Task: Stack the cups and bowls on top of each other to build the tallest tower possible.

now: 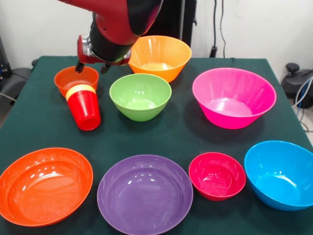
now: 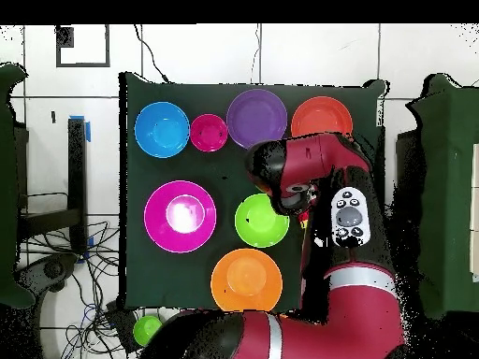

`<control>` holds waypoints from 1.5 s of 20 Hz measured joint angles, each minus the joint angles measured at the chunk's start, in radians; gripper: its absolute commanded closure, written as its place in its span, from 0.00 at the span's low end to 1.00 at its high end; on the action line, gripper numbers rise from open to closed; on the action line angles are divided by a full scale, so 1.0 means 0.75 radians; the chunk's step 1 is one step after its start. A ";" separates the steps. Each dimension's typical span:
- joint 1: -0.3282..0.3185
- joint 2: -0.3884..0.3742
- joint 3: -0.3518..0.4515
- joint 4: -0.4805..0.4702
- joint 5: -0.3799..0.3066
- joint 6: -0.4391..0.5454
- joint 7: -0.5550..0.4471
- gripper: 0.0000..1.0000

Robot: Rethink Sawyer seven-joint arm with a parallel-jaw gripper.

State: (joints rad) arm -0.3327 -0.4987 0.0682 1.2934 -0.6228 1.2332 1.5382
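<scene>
My gripper [image 1: 91,68] hangs open just above the far rim of a small orange bowl [image 1: 73,81], with nothing between its fingers. A red cup [image 1: 85,111] with a yellow cup [image 1: 79,91] showing as a band at its upper end lies tilted against that bowl's near side. A green bowl [image 1: 140,95] [image 2: 261,220] stands to the right of them, and a light orange bowl [image 1: 159,56] [image 2: 246,279] behind it. No tower of bowls stands anywhere. In the overhead view the arm [image 2: 309,168] hides the gripper, the cups and the small orange bowl.
A magenta-pink bowl [image 1: 233,97] [image 2: 180,216] sits at the right. Along the near edge stand an orange-red bowl [image 1: 45,185] [image 2: 321,117], a purple bowl [image 1: 145,193] [image 2: 256,117], a small crimson bowl [image 1: 216,175] [image 2: 209,132] and a blue bowl [image 1: 281,174] [image 2: 162,129].
</scene>
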 measured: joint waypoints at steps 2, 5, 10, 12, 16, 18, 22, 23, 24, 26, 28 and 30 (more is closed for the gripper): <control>-0.010 -0.011 0.001 0.014 0.000 -0.001 0.000 0.00; -0.026 -0.024 0.003 0.040 0.002 -0.048 0.000 0.00; -0.062 -0.040 0.004 0.100 0.017 -0.228 0.000 0.00; -0.078 -0.043 0.005 0.125 0.027 -0.309 0.000 0.00; -0.127 -0.059 0.004 0.215 0.057 -0.562 0.001 0.00; -0.160 -0.085 0.004 0.289 0.074 -0.727 0.002 0.00; -0.193 -0.125 -0.001 0.377 0.104 -0.857 0.009 0.00; -0.204 -0.146 -0.006 0.414 0.116 -0.891 0.010 0.00; -0.207 -0.156 -0.010 0.429 0.120 -0.900 0.010 0.00; -0.212 -0.200 -0.026 0.492 0.135 -0.909 0.010 0.00; -0.211 -0.227 -0.035 0.525 0.142 -0.909 0.010 0.00; -0.209 -0.281 -0.053 0.589 0.155 -0.908 0.010 0.00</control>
State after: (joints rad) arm -0.4894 -0.7092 0.0288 1.7348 -0.5066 0.5518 1.5456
